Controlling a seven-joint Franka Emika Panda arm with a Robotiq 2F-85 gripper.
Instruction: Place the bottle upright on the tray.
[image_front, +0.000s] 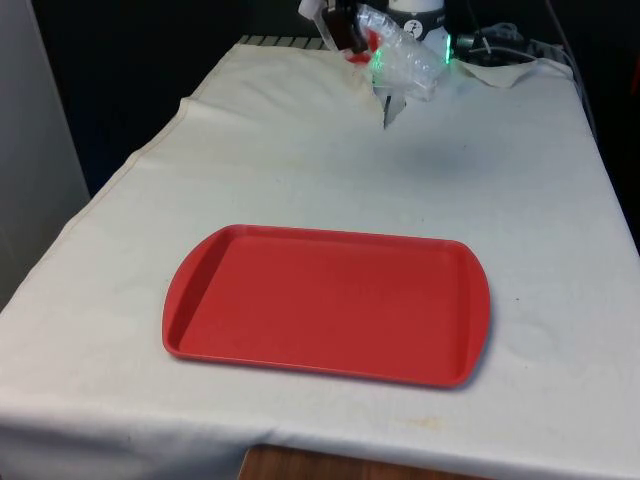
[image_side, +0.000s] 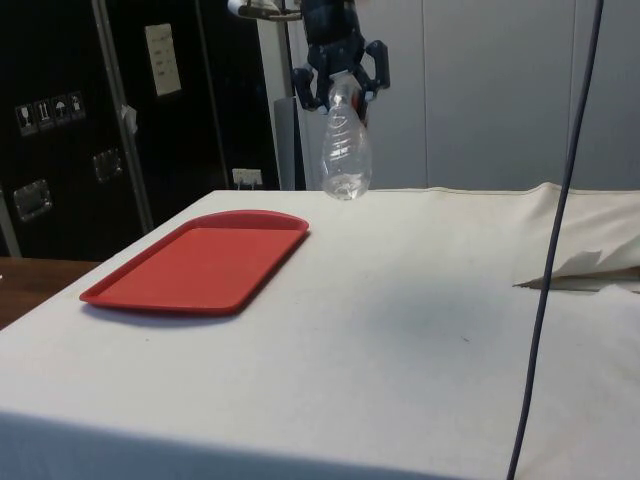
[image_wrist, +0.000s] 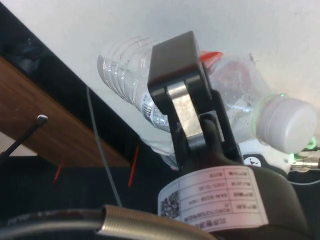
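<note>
A clear plastic bottle (image_front: 415, 62) with a white cap (image_wrist: 286, 123) hangs high over the table's far end, held near its neck. My gripper (image_front: 385, 75) is shut on it. In the side view the bottle (image_side: 346, 155) hangs cap up and bottom down below the gripper (image_side: 342, 85), well above the cloth; in the front view it leans. One finger (image_wrist: 182, 107) crosses the bottle's body (image_wrist: 125, 70) in the wrist view. The red tray (image_front: 325, 305) lies flat and bare near the table's front edge, far from the bottle; its rim (image_side: 250, 290) faces the side camera.
Cables and rumpled cloth (image_front: 500, 60) sit at the far end on the front view's right. A dark cable (image_side: 560, 200) hangs across the side view, with a cloth fold (image_side: 585, 270) beyond it. White cloth (image_front: 300, 170) stretches between gripper and tray.
</note>
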